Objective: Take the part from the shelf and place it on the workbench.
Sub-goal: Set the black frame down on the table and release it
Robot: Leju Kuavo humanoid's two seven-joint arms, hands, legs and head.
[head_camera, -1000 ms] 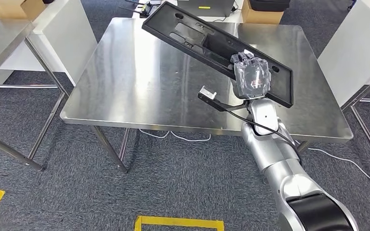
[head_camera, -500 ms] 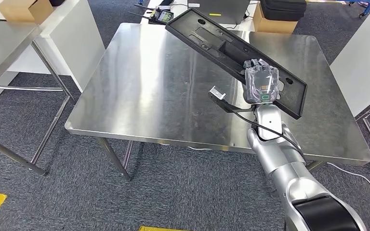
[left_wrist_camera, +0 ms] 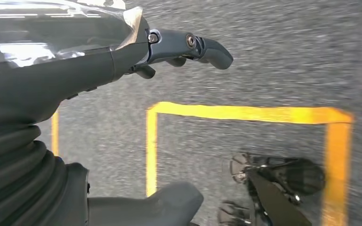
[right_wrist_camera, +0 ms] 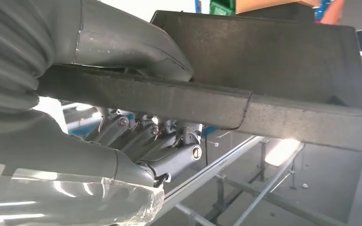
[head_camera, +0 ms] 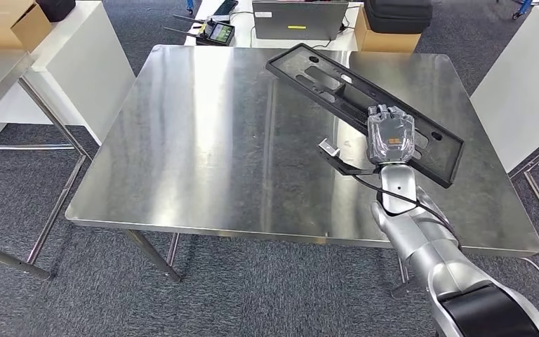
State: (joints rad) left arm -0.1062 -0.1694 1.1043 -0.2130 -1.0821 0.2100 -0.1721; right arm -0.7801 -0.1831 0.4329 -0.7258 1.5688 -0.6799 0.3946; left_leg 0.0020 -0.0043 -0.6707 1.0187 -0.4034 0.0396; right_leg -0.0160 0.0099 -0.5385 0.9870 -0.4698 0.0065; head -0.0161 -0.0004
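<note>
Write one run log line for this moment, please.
right robot hand: grips black part | part: above workbench, not released | left robot hand: holds nothing

A black part (head_camera: 365,105), a shiny steel workbench (head_camera: 203,140), grey carpet (head_camera: 253,288) with yellow lines (left_wrist_camera: 245,113).

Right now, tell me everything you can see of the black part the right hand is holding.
The black part is a long, flat rectangular panel, matte like moulded plastic, with a raised rim, recessed pockets, slots and small round holes. It lies diagonally over the steel workbench, its far end toward the laptop side. The right hand grips its near long edge. Whether it touches the bench cannot be told.
</note>
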